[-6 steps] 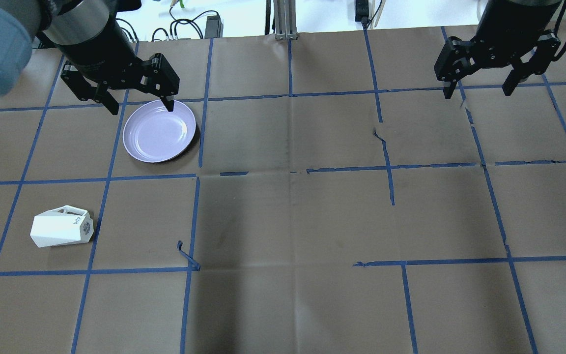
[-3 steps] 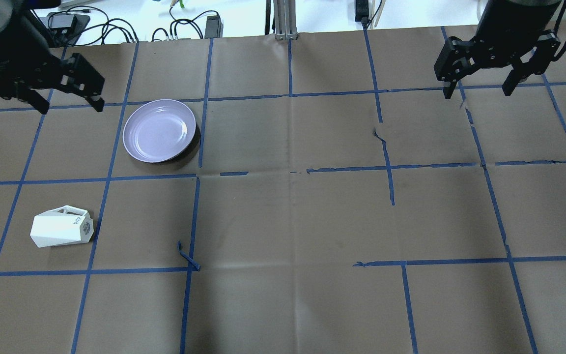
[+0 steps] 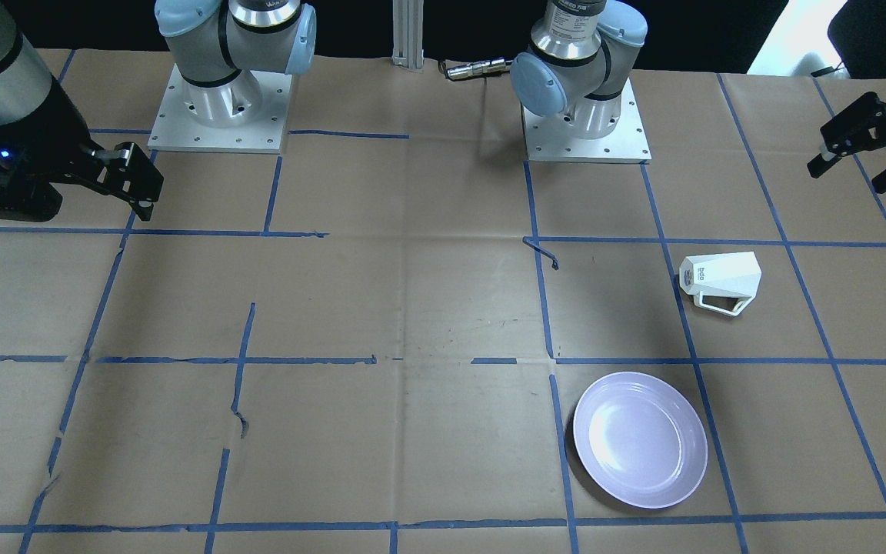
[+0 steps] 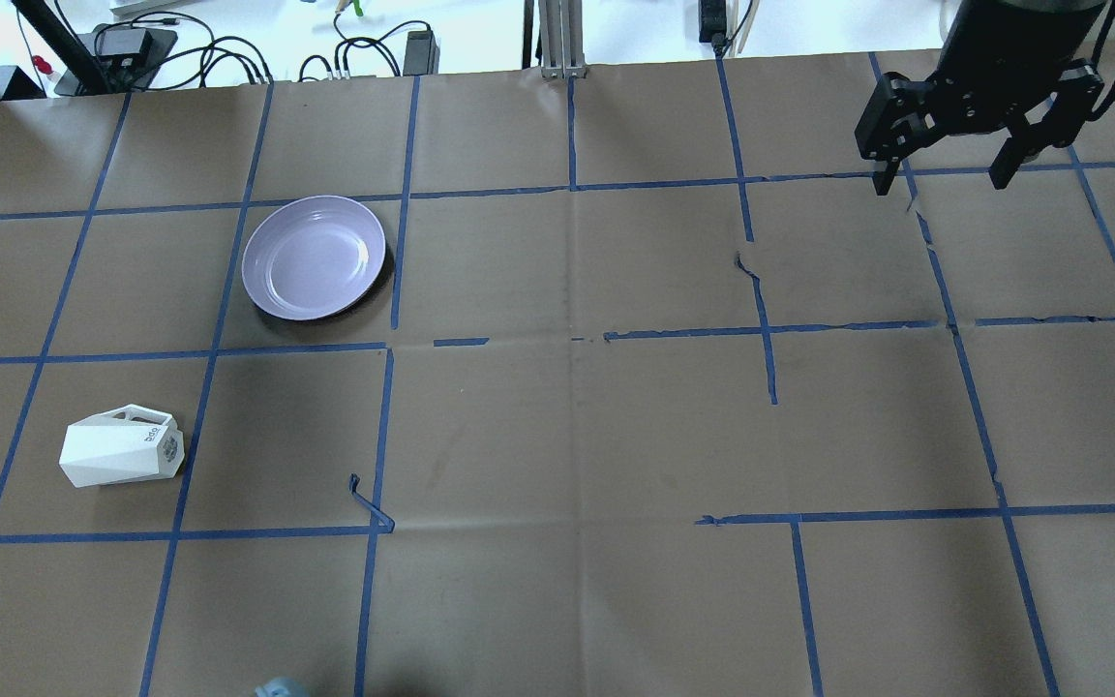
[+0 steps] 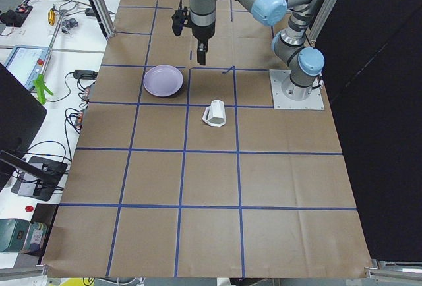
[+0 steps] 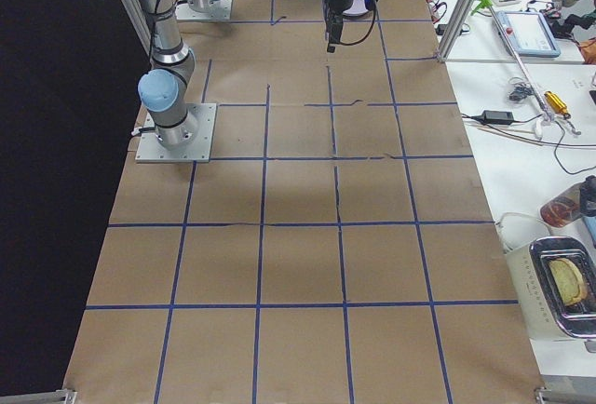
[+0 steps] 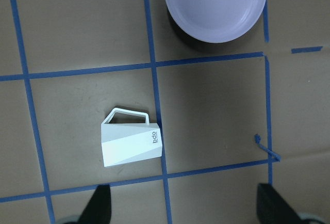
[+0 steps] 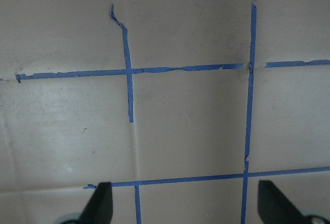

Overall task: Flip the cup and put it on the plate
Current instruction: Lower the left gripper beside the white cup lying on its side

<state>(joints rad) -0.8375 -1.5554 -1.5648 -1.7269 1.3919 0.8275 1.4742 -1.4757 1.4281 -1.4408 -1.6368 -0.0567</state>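
Note:
The white faceted cup (image 4: 122,448) lies on its side at the near left, base toward the table's middle and handle toward the far side; it also shows in the front view (image 3: 720,278) and the left wrist view (image 7: 131,145). The lavender plate (image 4: 314,257) sits empty beyond it, also in the front view (image 3: 640,438) and the left wrist view (image 7: 215,4). My left gripper (image 3: 852,173) is open and empty, high up and off to the cup's left. My right gripper (image 4: 943,179) is open and empty over the far right of the table.
A loose curl of blue tape (image 4: 369,503) sticks up to the right of the cup. Torn tape (image 4: 746,261) marks the paper near the middle right. The two arm bases (image 3: 216,108) (image 3: 585,115) stand at the robot's edge. Cables (image 4: 354,48) lie beyond the far edge.
My left gripper has swung from over the plate's far rim out to the left, almost leaving the overhead view. The right arm, cup and plate have not moved.

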